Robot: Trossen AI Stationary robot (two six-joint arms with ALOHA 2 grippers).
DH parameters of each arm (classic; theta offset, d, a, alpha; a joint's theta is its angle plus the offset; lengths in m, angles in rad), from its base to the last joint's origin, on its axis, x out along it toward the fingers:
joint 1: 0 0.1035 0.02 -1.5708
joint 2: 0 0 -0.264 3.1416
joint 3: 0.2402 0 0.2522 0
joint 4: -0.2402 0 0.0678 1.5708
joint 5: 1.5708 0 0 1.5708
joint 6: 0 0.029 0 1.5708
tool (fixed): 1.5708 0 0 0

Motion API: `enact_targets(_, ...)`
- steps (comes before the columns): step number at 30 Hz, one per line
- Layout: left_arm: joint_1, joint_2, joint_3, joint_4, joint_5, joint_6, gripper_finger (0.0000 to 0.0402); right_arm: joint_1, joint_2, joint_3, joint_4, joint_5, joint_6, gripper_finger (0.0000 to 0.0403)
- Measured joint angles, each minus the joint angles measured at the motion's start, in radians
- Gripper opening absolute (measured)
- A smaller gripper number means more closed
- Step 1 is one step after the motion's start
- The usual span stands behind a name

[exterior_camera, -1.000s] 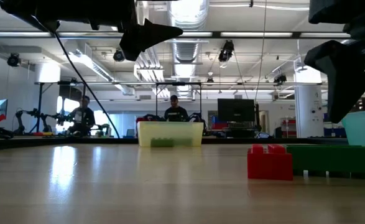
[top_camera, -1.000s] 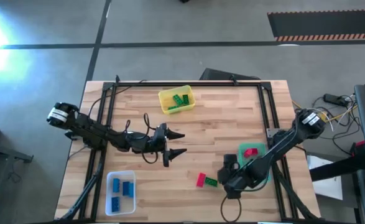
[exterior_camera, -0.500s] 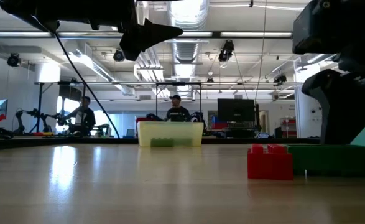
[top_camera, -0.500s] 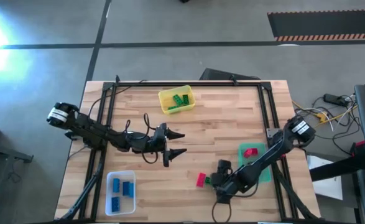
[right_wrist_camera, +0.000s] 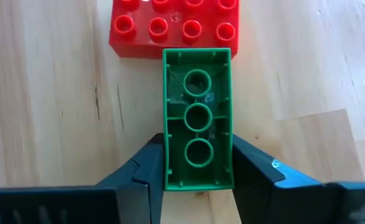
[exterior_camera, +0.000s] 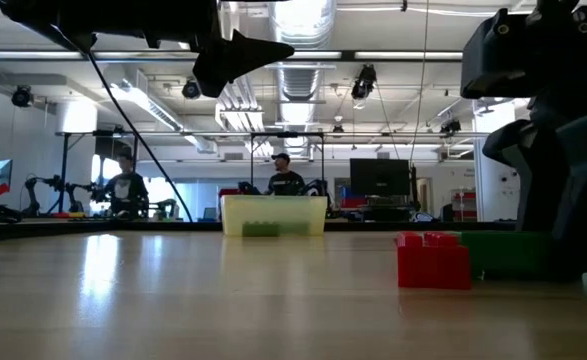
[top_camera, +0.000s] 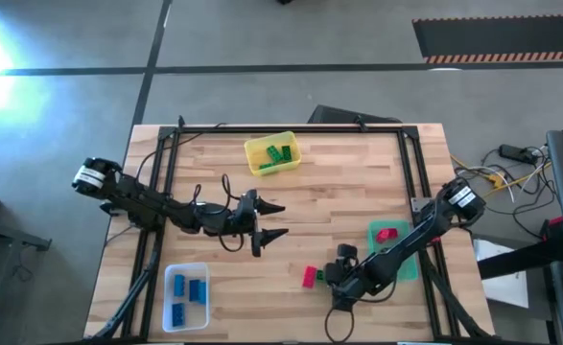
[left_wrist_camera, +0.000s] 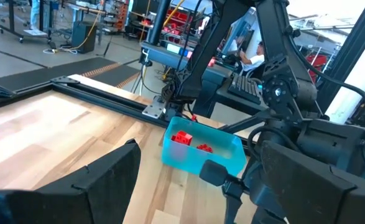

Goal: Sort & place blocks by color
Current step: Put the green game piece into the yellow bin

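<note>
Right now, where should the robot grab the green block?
By its two long sides, coming from above. The green block lies upside down with its hollow side up, its far short end against the red block. The right gripper already has a finger on each long side.

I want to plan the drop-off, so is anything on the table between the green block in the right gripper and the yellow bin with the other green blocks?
Nothing visible. The right gripper flanks the green block; the table toward the yellow bin looks bare. The red block lies off that line.
</note>
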Motion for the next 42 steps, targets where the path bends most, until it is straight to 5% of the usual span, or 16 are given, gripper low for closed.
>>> enact_targets(13, 0.001, 0.000, 0.013, 0.048, 0.000, 0.085, 0.0316, -0.035, -0.191, 0.003, -0.255, 0.018, -0.117, 0.0123)
enact_targets(20, 0.001, -0.004, 0.010, 0.102, 0.000, 0.205, 0.0316, -0.075, -0.398, -0.034, -0.233, 0.296, -0.283, 0.0123)
enact_targets(24, 0.001, -0.004, 0.013, 0.117, 0.000, 0.239, 0.0316, -0.104, -0.497, -0.119, 0.024, 0.413, -0.464, 0.0123)
enact_targets(27, 0.001, -0.004, 0.011, 0.167, 0.003, 0.256, 0.0316, -0.140, -0.545, -0.227, 0.394, 0.412, -0.641, 0.0123)
enact_targets(34, 0.001, -0.004, 0.014, 0.232, 0.046, 0.262, 0.0316, -0.244, -0.475, -0.487, 1.408, 0.178, -0.927, 0.0123)
enact_targets(42, 0.001, 0.019, 0.016, 0.386, 0.056, 0.310, 0.0316, -0.311, -0.333, -0.513, 1.701, 0.149, -0.982, 0.0123)
